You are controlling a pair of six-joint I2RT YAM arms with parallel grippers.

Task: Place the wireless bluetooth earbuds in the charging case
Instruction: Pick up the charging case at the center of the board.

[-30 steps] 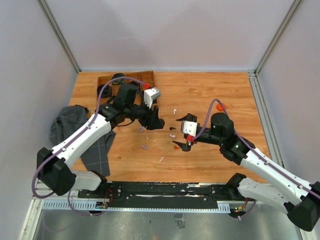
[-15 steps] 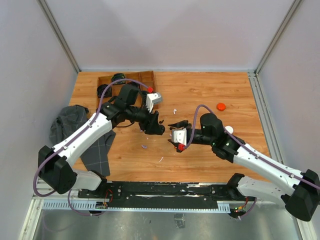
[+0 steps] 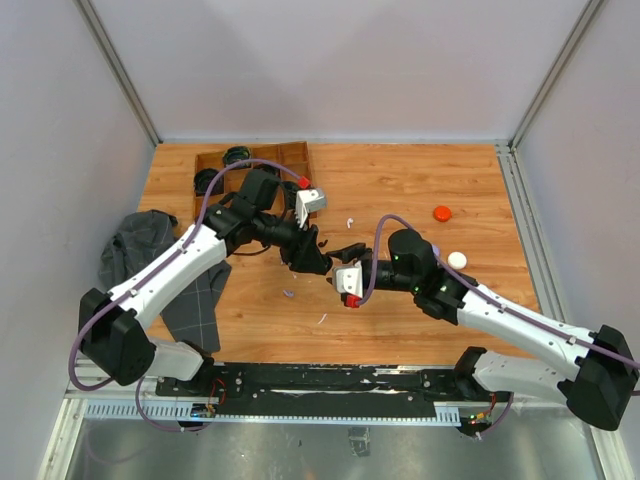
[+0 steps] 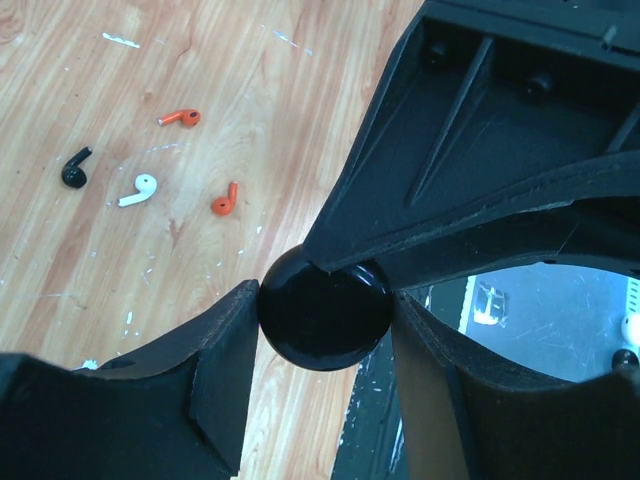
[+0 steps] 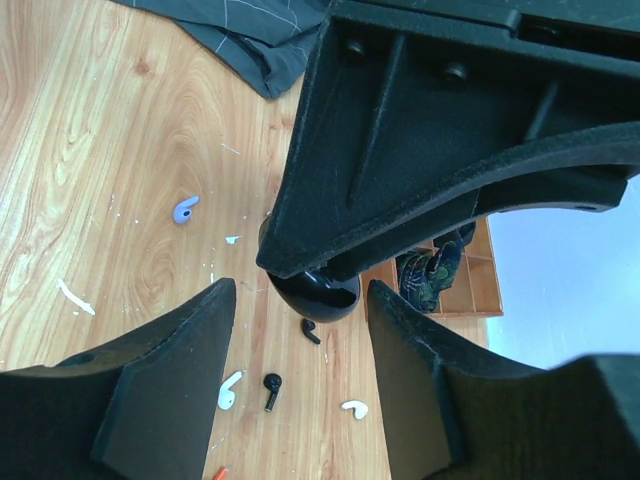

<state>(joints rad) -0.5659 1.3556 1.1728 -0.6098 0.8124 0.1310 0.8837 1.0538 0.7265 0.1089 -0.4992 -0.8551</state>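
Left jaws clamped on the black charging case (image 4: 325, 310), right jaws half-wide around it, contact unclear. Orange-red earbud (image 4: 224, 200) and lavender earbud (image 5: 184, 209) loose on the table (image 3: 400, 180). Likely case-opening step - next: pop lid, then pick.

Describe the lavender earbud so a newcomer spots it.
Start at the crumpled grey cloth on the left of the wooden table. Just right of its near corner, on bare wood, lies the tiny lavender earbud; neighbouring earbuds are white, black or orange.

No readable text, label, brand, number or sign on anything in any view
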